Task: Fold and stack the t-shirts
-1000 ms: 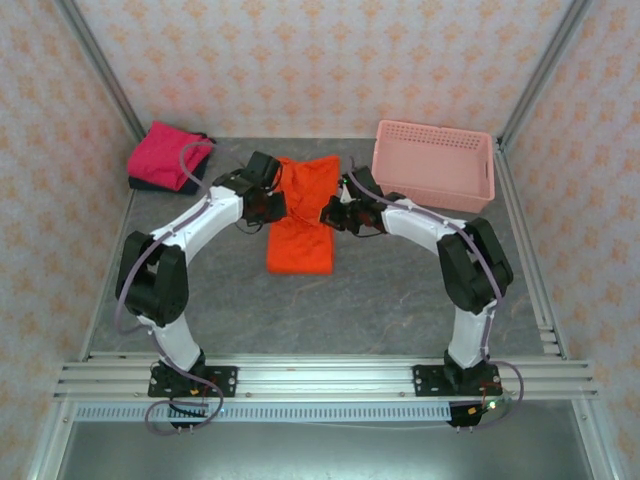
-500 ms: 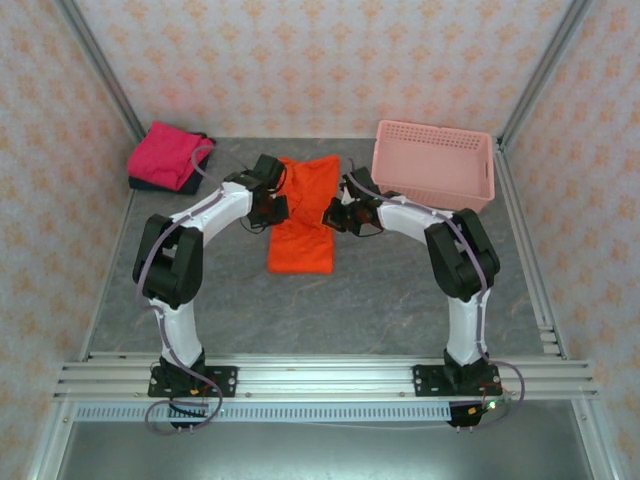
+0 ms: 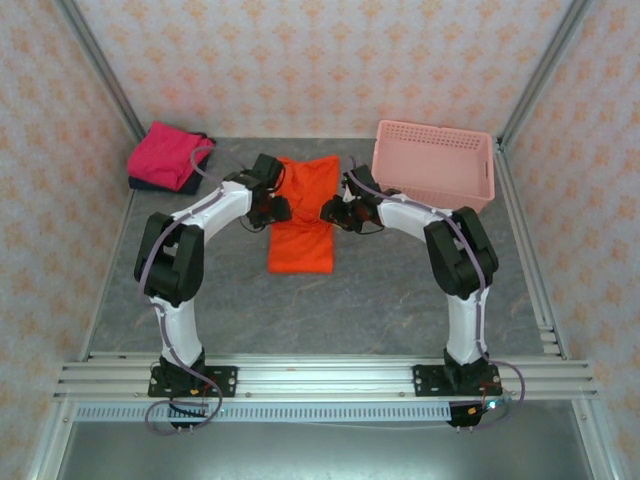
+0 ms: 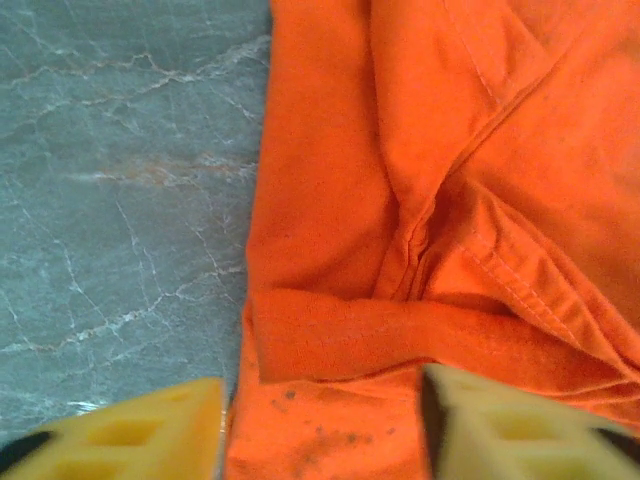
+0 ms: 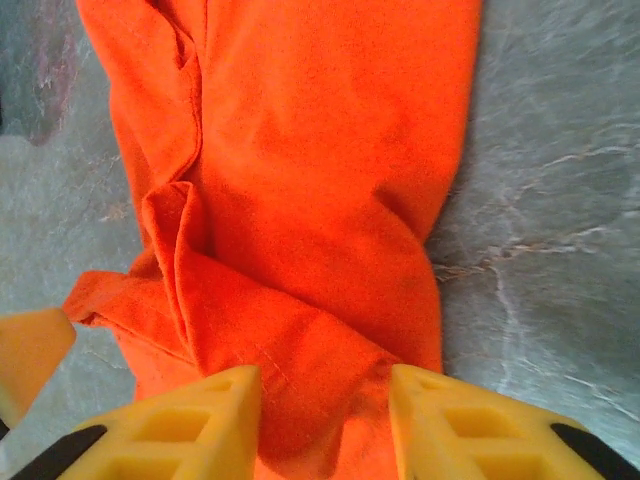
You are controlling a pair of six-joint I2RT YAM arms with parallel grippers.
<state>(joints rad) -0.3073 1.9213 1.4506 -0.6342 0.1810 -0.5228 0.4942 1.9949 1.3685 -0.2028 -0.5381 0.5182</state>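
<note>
The orange t-shirt (image 3: 303, 215) lies in a long, narrow fold at the middle of the table, its upper part wider and creased. My left gripper (image 3: 281, 209) is at its left edge and my right gripper (image 3: 328, 212) at its right edge, facing each other. In the left wrist view the left gripper (image 4: 320, 432) is open, with a folded-over flap of orange t-shirt (image 4: 400, 230) lying loose between the fingers. The right gripper (image 5: 325, 420) is open too, over a rumpled fold of orange t-shirt (image 5: 320, 190). The magenta t-shirt (image 3: 163, 153) rests folded on the dark t-shirt (image 3: 206, 165) at the back left.
A pink lattice basket (image 3: 434, 163) stands at the back right, close behind the right arm. Grey marbled table (image 3: 380, 290) spreads in front of the orange shirt. Metal frame posts and patterned walls close in the back and sides.
Both grippers have gone from shut to open, letting go of the orange shirt's edges. The left arm's elbow has swung in toward the shirt.
</note>
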